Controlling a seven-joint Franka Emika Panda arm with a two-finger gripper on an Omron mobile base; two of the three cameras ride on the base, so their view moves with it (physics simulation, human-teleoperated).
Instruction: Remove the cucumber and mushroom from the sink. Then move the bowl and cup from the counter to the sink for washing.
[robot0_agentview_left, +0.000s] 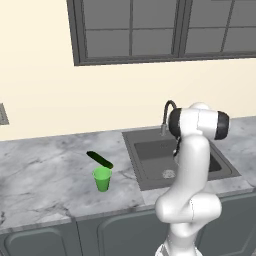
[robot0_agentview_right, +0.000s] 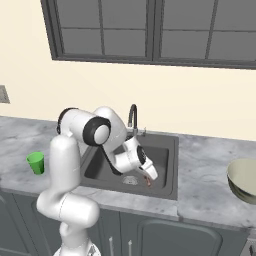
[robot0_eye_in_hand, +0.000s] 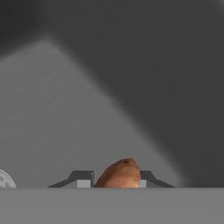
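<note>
The gripper (robot0_agentview_right: 148, 181) is down inside the sink (robot0_agentview_right: 165, 145), low over the basin floor, and its fingertips (robot0_eye_in_hand: 83, 178) are clamped on the mushroom (robot0_eye_in_hand: 119, 175), orange-brown cap poking up between them. The drain (robot0_agentview_right: 130, 180) sits just beside the gripper. In the right base view the mushroom looks like a small reddish speck at the tips, hard to make out. Far off on the counter (robot0_agentview_left: 45, 170), cucumber (robot0_agentview_left: 99, 159) lies just behind the cup (robot0_agentview_left: 102, 179). The bowl (robot0_agentview_right: 244, 181) waits on the opposite side.
</note>
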